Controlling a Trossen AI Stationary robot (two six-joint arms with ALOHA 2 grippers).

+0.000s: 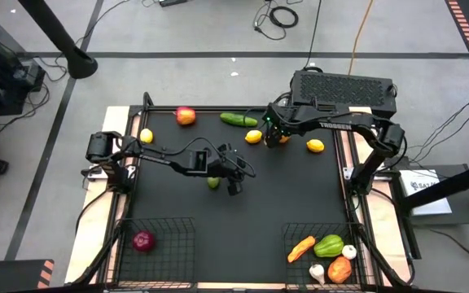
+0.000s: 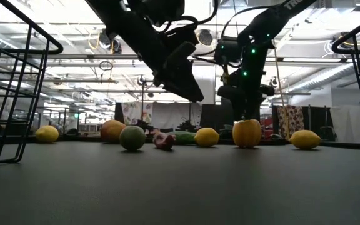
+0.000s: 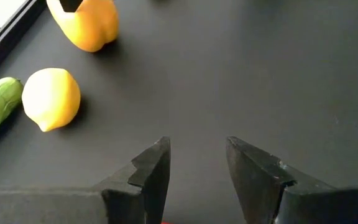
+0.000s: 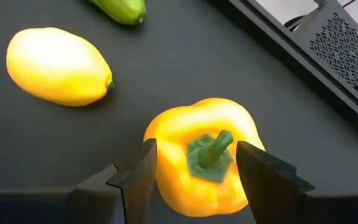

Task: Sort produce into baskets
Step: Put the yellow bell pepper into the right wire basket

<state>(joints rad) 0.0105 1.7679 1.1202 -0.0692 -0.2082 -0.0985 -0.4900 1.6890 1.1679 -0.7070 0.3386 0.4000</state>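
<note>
high: left gripper (image 1: 233, 185) beside lime (image 1: 213, 182), right gripper (image 1: 277, 138) over yellow pepper (image 1: 278, 140) | low: pepper rests on mat (image 2: 180, 181) | left wrist: fingers (image 3: 151, 171) apart, empty | right wrist: fingers (image 4: 138, 174) flank pepper; contact unclear

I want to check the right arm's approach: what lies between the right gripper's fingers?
The yellow pepper, stem up: the right wrist view shows the right gripper straddling it, on the mat.
</note>
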